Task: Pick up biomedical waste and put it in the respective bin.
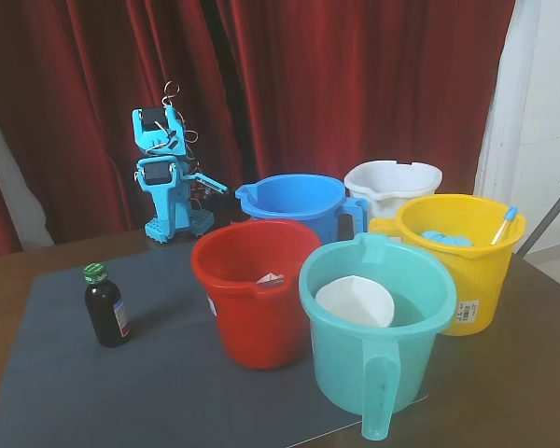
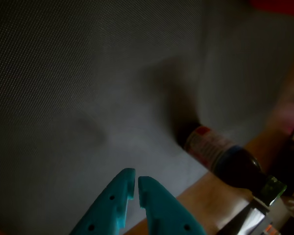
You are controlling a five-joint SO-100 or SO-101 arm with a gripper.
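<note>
The biomedical waste, a dark brown bottle (image 1: 105,313) with a green cap and a red, white and blue label, stands upright on the grey mat (image 1: 121,392) at the left. In the wrist view the bottle (image 2: 225,156) shows at the lower right. The royal-blue bucket (image 1: 294,201) stands at the back behind the red one. My blue arm (image 1: 163,177) reaches down at the back left, near the bottle. My gripper (image 2: 135,183) enters the wrist view from below, its teal tips nearly touching, holding nothing, above bare mat.
A red bucket (image 1: 252,289) and a teal bucket (image 1: 373,317) holding a white piece stand in front. A yellow bucket (image 1: 457,252) with a blue-tipped syringe (image 1: 504,224) and a white bucket (image 1: 392,182) stand at the right. A red curtain hangs behind.
</note>
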